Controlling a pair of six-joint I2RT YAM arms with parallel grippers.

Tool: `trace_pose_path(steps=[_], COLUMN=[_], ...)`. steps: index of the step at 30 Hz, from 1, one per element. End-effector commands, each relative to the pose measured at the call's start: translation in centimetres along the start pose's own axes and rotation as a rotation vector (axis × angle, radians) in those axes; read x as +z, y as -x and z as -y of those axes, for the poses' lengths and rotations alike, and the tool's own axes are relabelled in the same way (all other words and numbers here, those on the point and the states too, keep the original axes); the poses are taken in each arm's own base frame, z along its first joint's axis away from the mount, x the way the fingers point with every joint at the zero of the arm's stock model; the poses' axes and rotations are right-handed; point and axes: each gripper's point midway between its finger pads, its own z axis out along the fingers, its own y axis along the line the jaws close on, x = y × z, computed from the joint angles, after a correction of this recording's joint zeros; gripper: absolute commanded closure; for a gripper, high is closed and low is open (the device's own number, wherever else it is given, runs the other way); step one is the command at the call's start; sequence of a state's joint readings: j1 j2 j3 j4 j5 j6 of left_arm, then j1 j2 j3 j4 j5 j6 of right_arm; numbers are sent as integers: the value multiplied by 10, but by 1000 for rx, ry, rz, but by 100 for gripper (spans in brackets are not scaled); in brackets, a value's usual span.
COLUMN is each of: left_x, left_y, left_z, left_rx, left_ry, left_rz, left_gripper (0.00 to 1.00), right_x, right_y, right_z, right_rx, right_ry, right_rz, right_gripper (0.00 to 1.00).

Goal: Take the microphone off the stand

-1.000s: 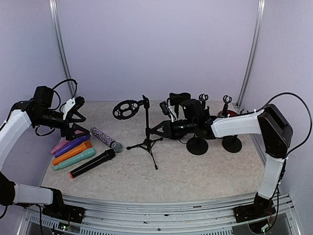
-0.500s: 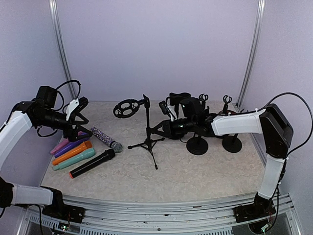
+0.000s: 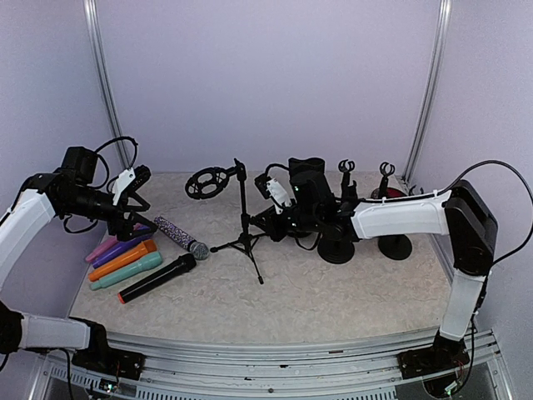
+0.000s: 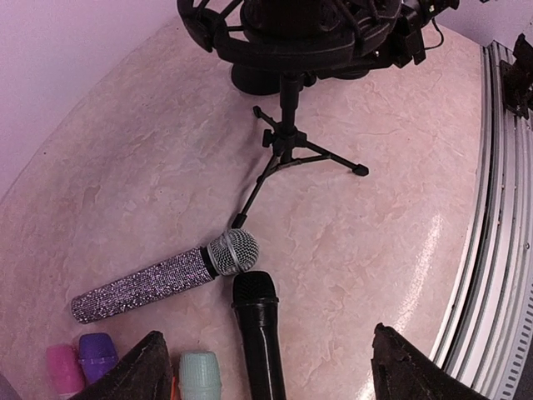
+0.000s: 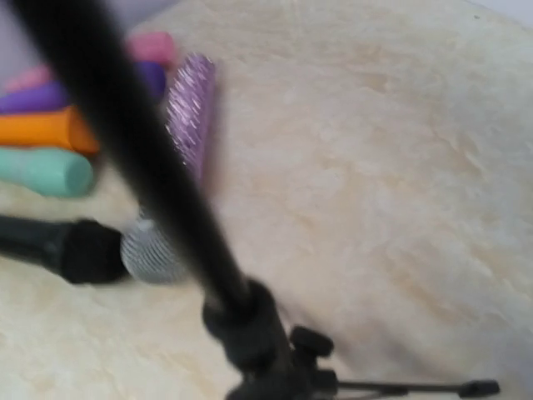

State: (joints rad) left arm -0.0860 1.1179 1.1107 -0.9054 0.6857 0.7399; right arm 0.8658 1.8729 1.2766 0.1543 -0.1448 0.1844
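**Fingers and grip.** The fingers (image 4: 148,373) of the left gripper (image 3: 132,195) are spread wide, and nothing is held between them. This gripper is poised above the row of microphones at the left of the table (image 3: 350,292). The fingers of the right gripper (image 3: 260,222) are not shown in its own wrist view. In the top view they are seen drawn almost together on the thin pole of the tripod stand (image 3: 243,218), just above the legs.

**Near.** A black microphone (image 3: 158,277) is laid diagonally, nearest the arms.

**Middle, left.** Just beyond it, a teal microphone (image 3: 125,271), an orange microphone (image 3: 122,259), a purple microphone (image 3: 123,247) and a pink microphone (image 3: 102,248) are ranged side by side.

**Middle, centre.** The glitter microphone (image 3: 179,237) is laid flat on the table, left of the stand. Its mesh head is placed just beside the head of the black one and near one leg tip.

**Far.** The shock mount (image 3: 206,182) is carried at the top of the pole, towards the left. Two round-base stands (image 3: 337,248) are set at the far right.
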Motion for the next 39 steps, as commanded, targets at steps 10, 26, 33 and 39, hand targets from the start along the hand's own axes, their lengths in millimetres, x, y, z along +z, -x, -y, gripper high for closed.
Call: trace_pose_path(steps=[10,26,33,39], left_x=[-1,-6,-8,-10], left_y=[-1,6,7,9], left_z=[-2,3,4,5], left_rx=[7,-2,8,18], left_ry=[22,-1,0,0], left_rz=[1,25,21,25], left_gripper=[20,18,18,18], right_x=[-6,2,15,20], right_y=[-36,15,12,7], right_z=[3,0,4,5], right_rx=[-278,124,134,122], right_ry=[-136,283,298,299], right_rz=[-74,10,-22,-34], right_gripper=[99,37,48,64])
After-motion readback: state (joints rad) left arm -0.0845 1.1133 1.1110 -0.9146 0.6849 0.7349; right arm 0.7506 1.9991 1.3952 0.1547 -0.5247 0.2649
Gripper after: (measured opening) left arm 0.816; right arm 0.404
